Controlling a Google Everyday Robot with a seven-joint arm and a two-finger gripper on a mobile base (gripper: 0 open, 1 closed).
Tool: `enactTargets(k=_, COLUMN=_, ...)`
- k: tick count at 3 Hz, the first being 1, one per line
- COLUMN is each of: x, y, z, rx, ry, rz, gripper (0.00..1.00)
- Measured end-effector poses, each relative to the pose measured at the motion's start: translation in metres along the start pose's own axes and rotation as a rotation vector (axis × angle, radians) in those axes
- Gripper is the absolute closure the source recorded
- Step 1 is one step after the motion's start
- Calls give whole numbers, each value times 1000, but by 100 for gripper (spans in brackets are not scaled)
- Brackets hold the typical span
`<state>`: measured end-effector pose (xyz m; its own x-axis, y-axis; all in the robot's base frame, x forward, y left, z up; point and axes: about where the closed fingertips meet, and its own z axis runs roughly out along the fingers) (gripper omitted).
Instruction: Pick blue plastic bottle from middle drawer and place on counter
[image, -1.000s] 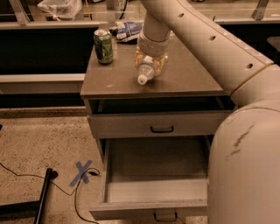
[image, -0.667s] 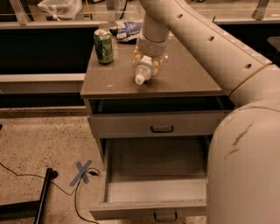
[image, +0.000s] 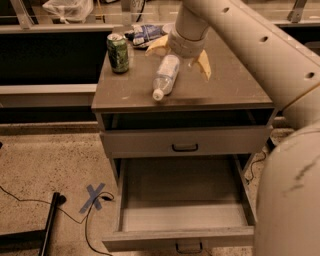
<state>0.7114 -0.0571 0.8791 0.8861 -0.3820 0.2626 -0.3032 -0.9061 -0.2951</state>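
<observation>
My gripper (image: 180, 56) hangs over the counter (image: 227, 85), fingers (image: 204, 65) spread, bottle (image: 165, 76) lying free below. Lift straight up; don't nudge it toward the near edge.

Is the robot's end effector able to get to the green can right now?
Probably yes. The end effector hangs open over the blue plastic bottle lying on the counter, and the green soda can stands close by, with only bare surface between.
</observation>
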Motion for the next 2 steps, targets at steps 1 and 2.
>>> enactTargets(k=1, x=8, y=21, z=-72, rx=58, ry=72, rz=59, gripper=0)
enactTargets(k=2, x=10, y=24, z=-83, rx=65, ry=86, rz=64, gripper=0)
